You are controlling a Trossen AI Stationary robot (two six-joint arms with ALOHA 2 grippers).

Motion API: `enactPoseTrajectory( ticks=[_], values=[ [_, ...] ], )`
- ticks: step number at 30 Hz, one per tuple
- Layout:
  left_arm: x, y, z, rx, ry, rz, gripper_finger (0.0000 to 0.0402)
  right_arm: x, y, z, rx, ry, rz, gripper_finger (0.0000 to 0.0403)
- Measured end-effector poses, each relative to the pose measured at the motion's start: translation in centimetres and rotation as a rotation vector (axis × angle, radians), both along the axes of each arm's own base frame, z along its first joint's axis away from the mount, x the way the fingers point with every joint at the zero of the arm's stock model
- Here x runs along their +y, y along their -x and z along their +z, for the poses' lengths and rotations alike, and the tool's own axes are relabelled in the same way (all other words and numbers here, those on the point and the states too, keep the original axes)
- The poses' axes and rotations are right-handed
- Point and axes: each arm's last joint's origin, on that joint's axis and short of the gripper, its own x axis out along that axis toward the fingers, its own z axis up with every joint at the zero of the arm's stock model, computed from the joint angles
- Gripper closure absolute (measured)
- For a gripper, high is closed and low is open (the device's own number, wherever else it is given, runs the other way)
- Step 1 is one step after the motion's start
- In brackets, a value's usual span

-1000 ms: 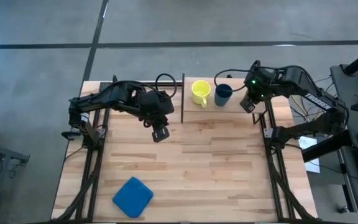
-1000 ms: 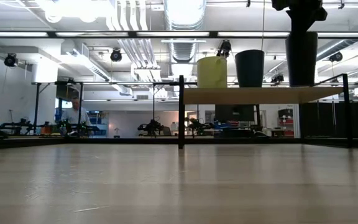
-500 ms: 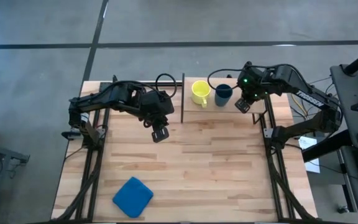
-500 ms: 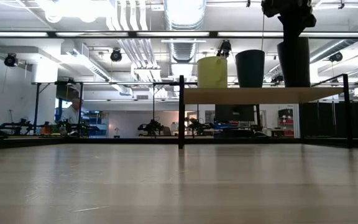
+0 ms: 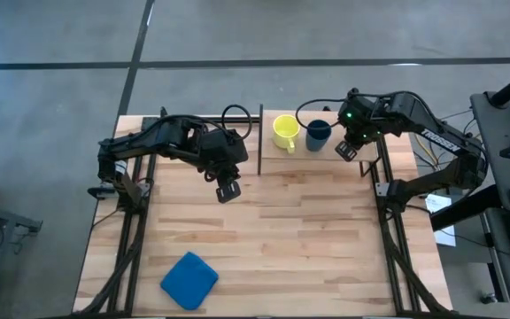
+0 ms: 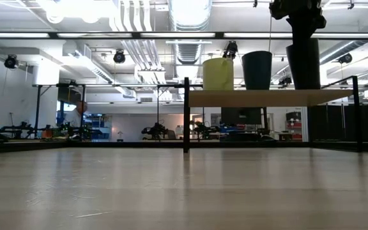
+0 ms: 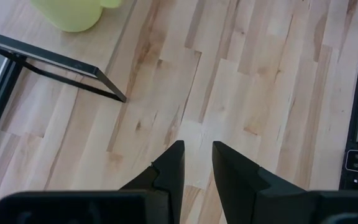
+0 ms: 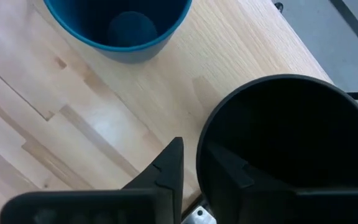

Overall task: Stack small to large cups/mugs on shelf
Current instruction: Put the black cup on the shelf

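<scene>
The tall black cup [image 6: 305, 64] stands on the raised light-wood shelf [image 6: 270, 97], beside the dark blue cup [image 6: 256, 69] and yellow handled mug [image 6: 217, 73]. We see the right gripper [image 8: 188, 163] straddling its rim, its grip indeterminate; the left gripper [image 7: 196, 163] hangs unclenched above the surface [image 5: 299, 239].

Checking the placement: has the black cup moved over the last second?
Yes. In the low view the black cup shifted left toward the dark blue cup, and now sits on the shelf.

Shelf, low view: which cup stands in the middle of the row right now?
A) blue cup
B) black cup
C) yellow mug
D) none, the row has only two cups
A: on the shelf, the blue cup stands between the yellow mug and the black cup.
</scene>
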Motion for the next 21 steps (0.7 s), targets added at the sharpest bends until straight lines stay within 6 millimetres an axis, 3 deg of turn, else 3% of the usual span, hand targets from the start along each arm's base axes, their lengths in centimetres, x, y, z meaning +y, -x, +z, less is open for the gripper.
enactPoseTrajectory(
  ticks=[12, 21],
  values=[
    [0.00, 0.00, 0.00, 0.000, 0.000, 0.000, 0.0333, 0.02, 0.24, 0.07, 0.025, 0.028, 0.015, 0.0303],
    [0.02, 0.00, 0.00, 0.000, 0.000, 0.001, 0.0333, -0.01, 0.30, 0.13, 0.038, 0.048, 0.020, 0.0304]
  ],
)
